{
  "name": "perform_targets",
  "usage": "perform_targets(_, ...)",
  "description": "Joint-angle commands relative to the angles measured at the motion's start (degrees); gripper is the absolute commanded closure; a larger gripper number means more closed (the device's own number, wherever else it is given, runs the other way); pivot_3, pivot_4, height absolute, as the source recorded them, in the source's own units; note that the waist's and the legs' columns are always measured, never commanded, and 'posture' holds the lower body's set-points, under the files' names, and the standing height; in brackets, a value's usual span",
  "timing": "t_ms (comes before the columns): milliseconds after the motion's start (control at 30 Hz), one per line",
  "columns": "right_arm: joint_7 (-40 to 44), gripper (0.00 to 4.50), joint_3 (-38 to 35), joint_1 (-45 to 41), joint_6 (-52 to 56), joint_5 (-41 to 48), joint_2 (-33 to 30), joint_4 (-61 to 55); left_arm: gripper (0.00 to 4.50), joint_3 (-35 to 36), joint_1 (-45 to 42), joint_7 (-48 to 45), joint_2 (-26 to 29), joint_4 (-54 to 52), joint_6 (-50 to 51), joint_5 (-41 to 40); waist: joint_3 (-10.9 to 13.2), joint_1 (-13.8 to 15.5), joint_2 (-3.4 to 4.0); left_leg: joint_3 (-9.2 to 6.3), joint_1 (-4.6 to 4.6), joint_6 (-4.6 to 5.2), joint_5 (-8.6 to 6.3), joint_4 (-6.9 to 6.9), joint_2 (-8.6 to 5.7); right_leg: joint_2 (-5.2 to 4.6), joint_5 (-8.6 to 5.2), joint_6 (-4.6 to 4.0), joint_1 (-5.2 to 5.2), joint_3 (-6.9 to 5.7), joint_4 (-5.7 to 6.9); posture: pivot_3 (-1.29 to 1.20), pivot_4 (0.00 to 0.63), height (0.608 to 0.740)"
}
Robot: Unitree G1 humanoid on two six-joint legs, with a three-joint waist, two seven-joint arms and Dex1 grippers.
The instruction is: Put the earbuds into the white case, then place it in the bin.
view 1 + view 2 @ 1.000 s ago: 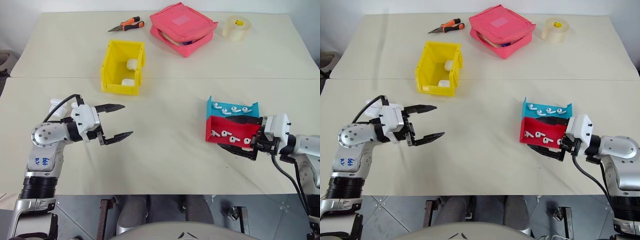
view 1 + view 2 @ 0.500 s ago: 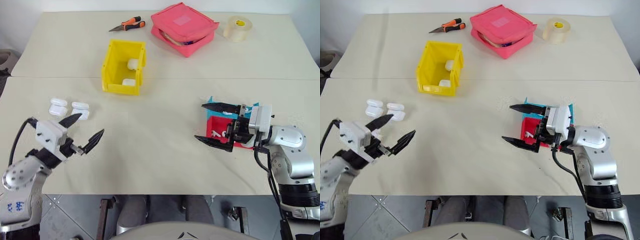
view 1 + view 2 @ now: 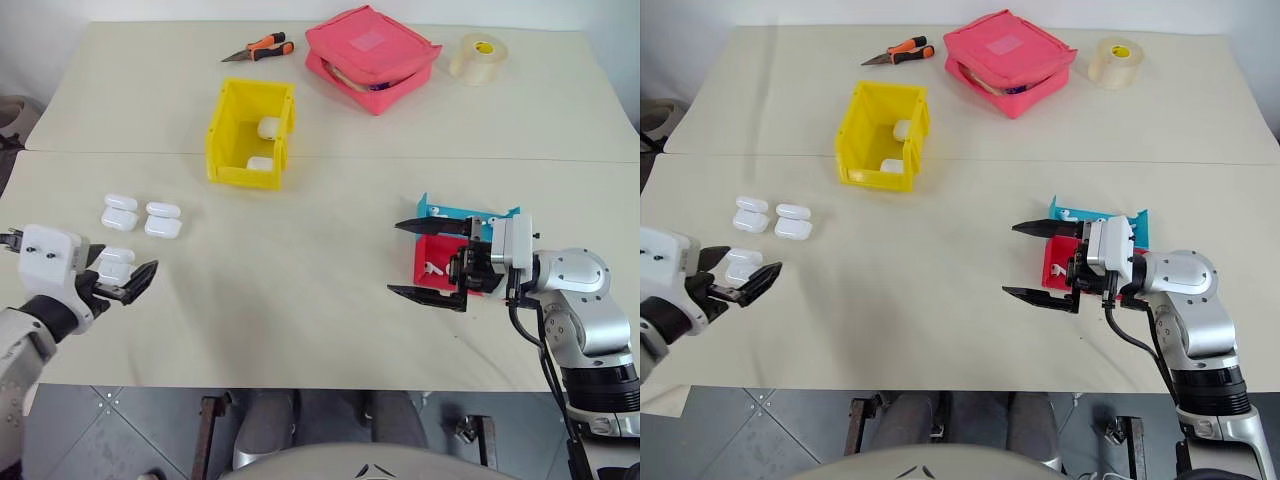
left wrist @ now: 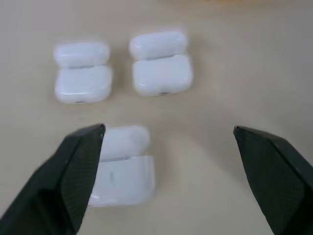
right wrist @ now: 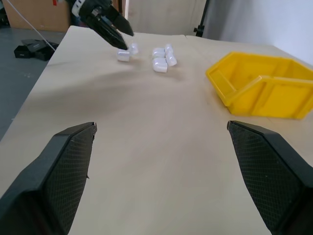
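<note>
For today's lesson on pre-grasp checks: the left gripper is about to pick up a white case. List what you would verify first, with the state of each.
1. Left gripper open: ok.
2. Left gripper lined up on the nearest white case: not ok, one finger overlaps it and the case sits off-centre.
3. Case lid open for earbuds: ok, it looks flipped up.
4. Two other cases apart from the target: ok.
5. Right gripper open beside the red tray of earbuds: ok.
6. Yellow bin has room: ok, two cases inside.
</note>
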Motion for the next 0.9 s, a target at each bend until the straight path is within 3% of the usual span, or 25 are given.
perform_targets(33, 0.1, 0.0, -1.09, -0.65, -0.01, 0.73, -0.38, -0.31, 0.02, 2.93, -2.94, -0.93, 5.95, 1.5, 11.22, -0.93, 0.01, -0.22, 0.03, 0.0, 0.01, 0.0, 0.0, -0.01, -0.02, -0.01, -0.02, -0.03, 0.0, 0.01, 0.04, 0.0, 0.15, 0.74)
perform_targets(200, -0.55, 0.0, -0.66, -0.12, -0.13, 0.33, -0.1, -1.02, 0.02, -2.97, -6.84, -3.01, 11.67, 10.04, 13.34, 1.18, 0.06, -0.94, 0.12, -0.03, 0.0, -0.03, -0.02, -0.12, -0.03, -0.02, -0.05, -0.1, -0.07, -0.03, 0.03, 0.0, 0.15, 0.74)
perform_targets(533, -2.36, 0.0, -0.69, 1.47, -0.29, 0.24, 0.19, -3.17, 0.02, -13.45, -14.97, -3.37, 11.3, 17.38, 13.28, 3.22, 0.08, -1.01, 0.13, -0.03, -0.02, -0.07, -0.02, -0.13, -0.02, -0.01, -0.08, -0.14, -0.15, -0.04, 0.12, 0.0, 0.15, 0.74)
perform_targets(900, -4.44, 0.0, -1.13, 3.33, -0.4, 0.24, -0.06, -4.88, 0.02, -15.05, -15.49, -3.09, 9.75, 18.65, 16.07, 4.65, 0.07, -1.02, 0.14, 0.03, -0.02, -0.07, -0.02, -0.12, -0.02, -0.01, -0.08, -0.14, -0.2, 0.01, 0.17, 0.0, 0.15, 0.74)
